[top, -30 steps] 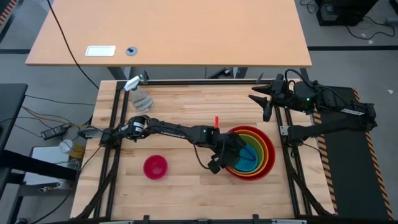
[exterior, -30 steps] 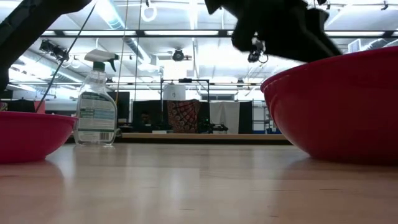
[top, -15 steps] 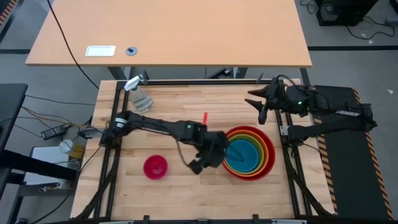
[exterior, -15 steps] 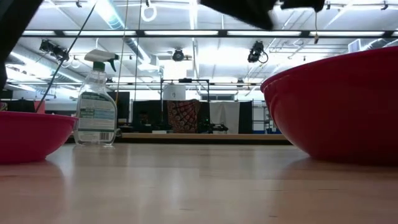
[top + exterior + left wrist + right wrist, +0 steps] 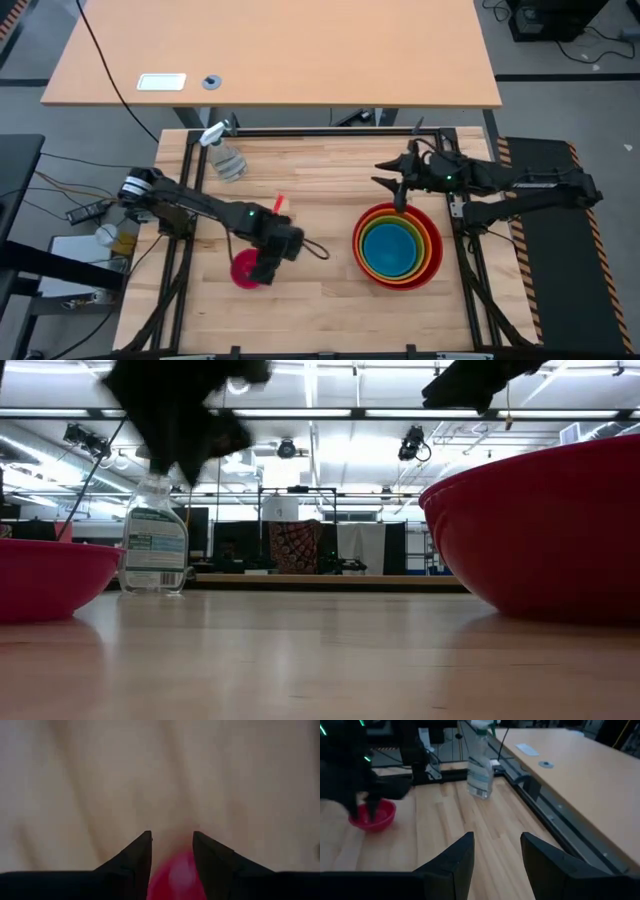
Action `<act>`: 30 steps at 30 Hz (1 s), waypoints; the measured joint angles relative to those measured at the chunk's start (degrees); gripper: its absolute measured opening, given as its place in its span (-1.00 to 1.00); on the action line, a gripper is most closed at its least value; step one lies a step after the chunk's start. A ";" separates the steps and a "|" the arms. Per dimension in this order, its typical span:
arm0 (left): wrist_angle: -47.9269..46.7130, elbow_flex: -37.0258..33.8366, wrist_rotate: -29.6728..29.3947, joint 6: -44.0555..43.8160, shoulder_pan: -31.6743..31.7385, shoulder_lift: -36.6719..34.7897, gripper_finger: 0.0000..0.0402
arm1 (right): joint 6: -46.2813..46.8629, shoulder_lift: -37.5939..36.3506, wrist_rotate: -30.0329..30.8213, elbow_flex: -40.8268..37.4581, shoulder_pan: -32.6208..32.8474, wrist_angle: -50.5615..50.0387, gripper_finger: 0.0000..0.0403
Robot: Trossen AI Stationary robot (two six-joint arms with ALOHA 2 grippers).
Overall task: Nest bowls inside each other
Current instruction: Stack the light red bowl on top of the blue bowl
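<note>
Moving with fingers apart over the pink bowl at the table's near left, left gripper best pinching its thin rim, since light, stiff, glossy plastic likely slips; right gripper open beyond the stacked bowls.

bowls: glossy plastic | table: smooth planked wood | spray bottle: clear plastic
</note>
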 joint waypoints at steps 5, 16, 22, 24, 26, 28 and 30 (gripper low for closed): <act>-6.62 -8.61 -6.12 -3.98 -0.69 -1.79 -0.21 | -0.98 3.77 -0.75 -0.15 -0.02 4.60 -0.16; -3.43 -17.68 -8.85 -0.53 0.75 -1.25 -0.29 | -1.52 7.09 -1.75 -0.15 -0.02 6.97 -0.16; -0.42 -17.16 -8.10 0.33 2.68 -1.39 -0.90 | -0.61 6.12 -1.44 0.30 -0.07 3.87 -0.16; -0.07 -15.69 -8.16 -0.07 3.58 -1.39 -0.91 | -1.35 6.48 -2.11 1.28 0.58 -1.32 -0.16; 0.74 -13.35 -10.88 0.08 4.72 -1.22 -0.91 | -2.37 7.99 -0.38 1.41 2.54 -4.80 -0.16; 2.35 -9.53 -15.99 0.84 6.14 -1.22 -0.94 | -3.72 9.77 1.43 1.38 4.38 -6.44 -0.16; 4.61 -5.05 -19.74 1.47 8.39 -1.23 -0.95 | -4.19 10.84 1.98 1.41 5.59 -6.83 -0.16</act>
